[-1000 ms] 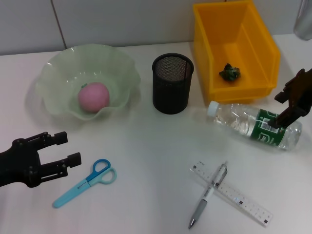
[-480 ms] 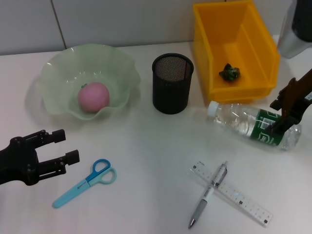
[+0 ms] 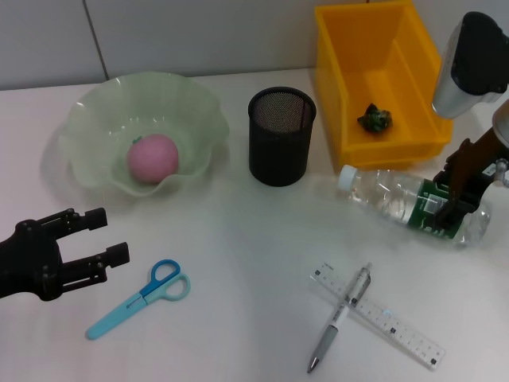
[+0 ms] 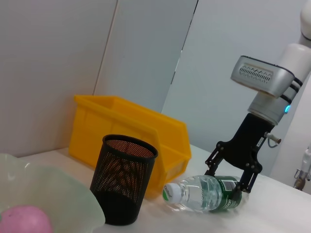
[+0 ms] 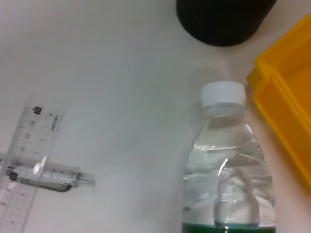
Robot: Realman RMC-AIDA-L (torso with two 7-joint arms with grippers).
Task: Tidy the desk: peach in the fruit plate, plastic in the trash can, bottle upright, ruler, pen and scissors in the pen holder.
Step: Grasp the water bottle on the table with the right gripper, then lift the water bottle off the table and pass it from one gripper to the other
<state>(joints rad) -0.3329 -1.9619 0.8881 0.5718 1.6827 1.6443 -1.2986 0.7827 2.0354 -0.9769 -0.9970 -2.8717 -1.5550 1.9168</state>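
At three o'clock on the tabletop (image 3: 238, 239), the right pincer (image 3: 449, 199) straddles the fallen bottle (image 3: 409, 203) with fingers spread, not yet clamped. Next it likely closes and stands it upright. Left pincer (image 3: 99, 239) hovers open at eight o'clock.

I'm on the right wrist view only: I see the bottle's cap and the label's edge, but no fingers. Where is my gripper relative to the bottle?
Observer: The right gripper straddles the lying bottle at its green label, one finger on each side, open.
Operator: Is the plastic binned?
Observer: A crumpled green scrap lies inside the yellow bin.
Operator: And the left arm?
Observer: The left gripper hovers open near the blue scissors, which lie flat on the desk.
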